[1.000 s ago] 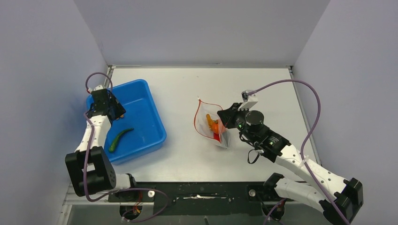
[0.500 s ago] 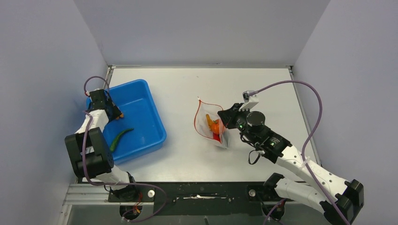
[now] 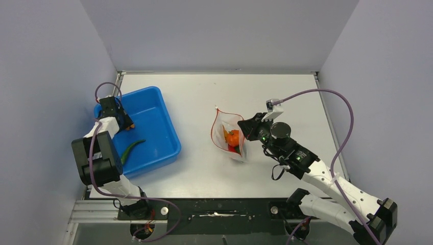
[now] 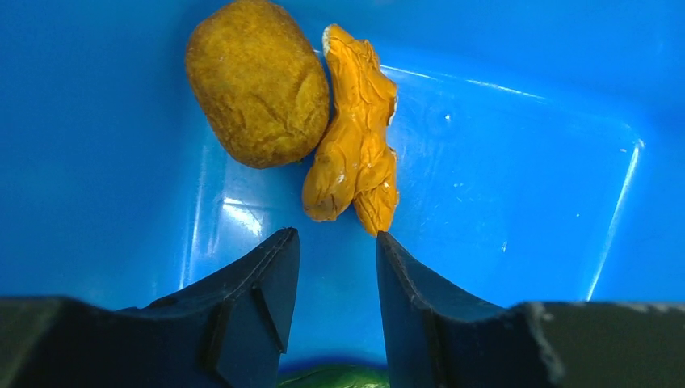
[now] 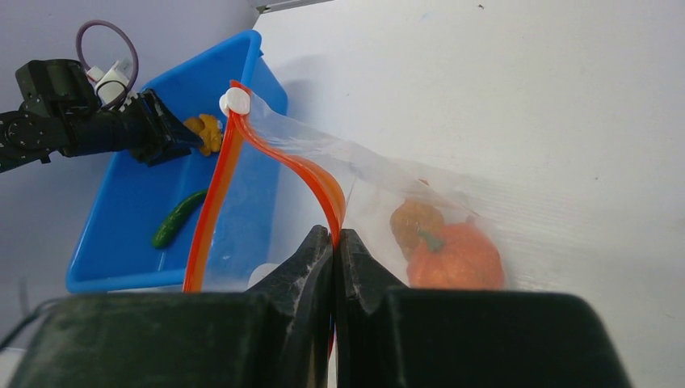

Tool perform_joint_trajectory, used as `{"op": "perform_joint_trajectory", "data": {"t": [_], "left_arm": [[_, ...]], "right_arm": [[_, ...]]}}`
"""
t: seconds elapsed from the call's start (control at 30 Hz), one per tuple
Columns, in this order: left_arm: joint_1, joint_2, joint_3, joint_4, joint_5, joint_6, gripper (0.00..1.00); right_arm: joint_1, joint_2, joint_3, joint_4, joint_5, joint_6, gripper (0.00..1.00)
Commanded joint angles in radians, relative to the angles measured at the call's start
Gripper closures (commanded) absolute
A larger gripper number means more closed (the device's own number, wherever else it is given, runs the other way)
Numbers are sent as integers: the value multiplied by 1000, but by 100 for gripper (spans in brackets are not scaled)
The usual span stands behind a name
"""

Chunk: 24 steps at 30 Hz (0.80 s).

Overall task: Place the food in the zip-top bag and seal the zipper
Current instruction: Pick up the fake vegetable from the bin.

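Note:
My left gripper is open inside the blue tray, at its far left corner. Just beyond its tips lie a knobbly yellow-orange lump and a round brown lump; the right fingertip reaches the yellow lump's end. A dark green piece lies mid-tray. The clear zip-top bag lies at table centre with its mouth held up. My right gripper is shut on the red-orange zipper. Inside the bag sit an orange fruit and a brown lump.
The zipper's white slider sits at the far end of the strip. The tray's walls close in around the left gripper. Grey walls border the table on the left, back and right.
The left arm's elbow has swung in toward the tray while its gripper stayed in the corner, its jaws narrowing slightly. The right gripper and bag barely moved.

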<state>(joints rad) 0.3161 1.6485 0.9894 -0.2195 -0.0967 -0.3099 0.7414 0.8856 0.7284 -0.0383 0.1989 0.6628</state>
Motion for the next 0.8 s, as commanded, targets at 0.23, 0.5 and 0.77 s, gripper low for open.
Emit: {"op": "perform_joint_trajectory", "data": {"t": [0.23, 0.5, 0.77], "left_arm": [[-10, 57, 68, 94, 61, -26, 61], [-11, 116, 97, 93, 85, -38, 61], [-17, 151, 112, 79, 96, -40, 61]], "right_arm": [[8, -20, 3, 68, 14, 1, 100], [9, -22, 11, 67, 14, -12, 100], [9, -4, 11, 77, 7, -8, 100]]}}
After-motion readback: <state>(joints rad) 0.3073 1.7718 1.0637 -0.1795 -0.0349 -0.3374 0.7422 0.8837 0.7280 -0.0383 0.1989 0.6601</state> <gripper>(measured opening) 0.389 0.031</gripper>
